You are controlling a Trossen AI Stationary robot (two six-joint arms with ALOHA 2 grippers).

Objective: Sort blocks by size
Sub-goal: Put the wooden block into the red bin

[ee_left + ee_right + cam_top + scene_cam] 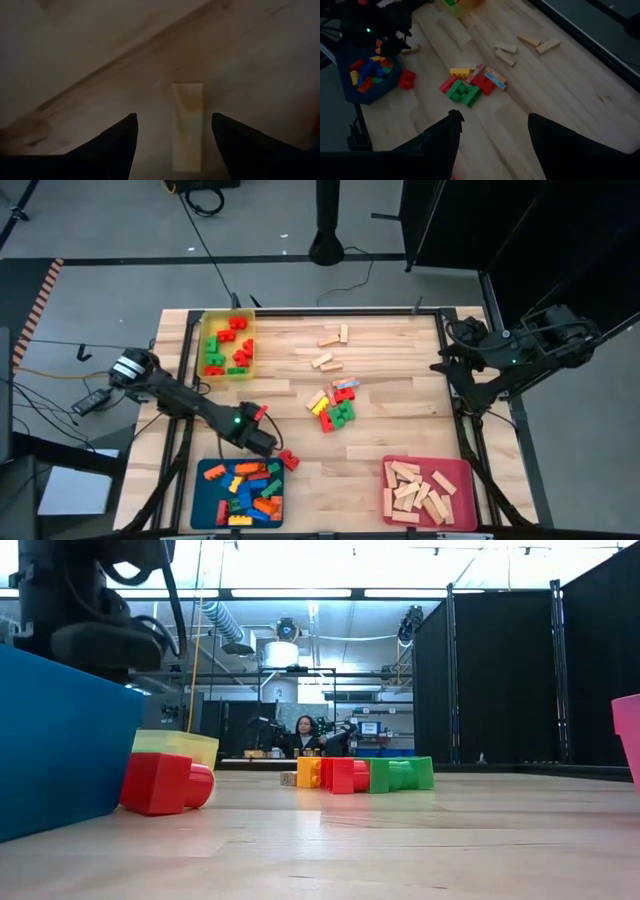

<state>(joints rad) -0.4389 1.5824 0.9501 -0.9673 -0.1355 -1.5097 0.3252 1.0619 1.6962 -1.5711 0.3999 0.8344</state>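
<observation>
The left jaws (172,145) are held apart, empty, straddling a pale wooden bar (187,125) whose long axis runs between them, beside the blue tray (207,510); the right jaws (492,145) stand apart, well off.

Glossy plastic blocks (333,409) and matt pale wooden bars (330,338) lie on a smooth wood-grain table (400,400).

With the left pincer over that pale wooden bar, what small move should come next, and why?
Probably lower and close: the left pincer hangs open with a pale wooden bar lying between its fingers on the table, ungrasped. The right pincer waits at the table's right edge.
</observation>
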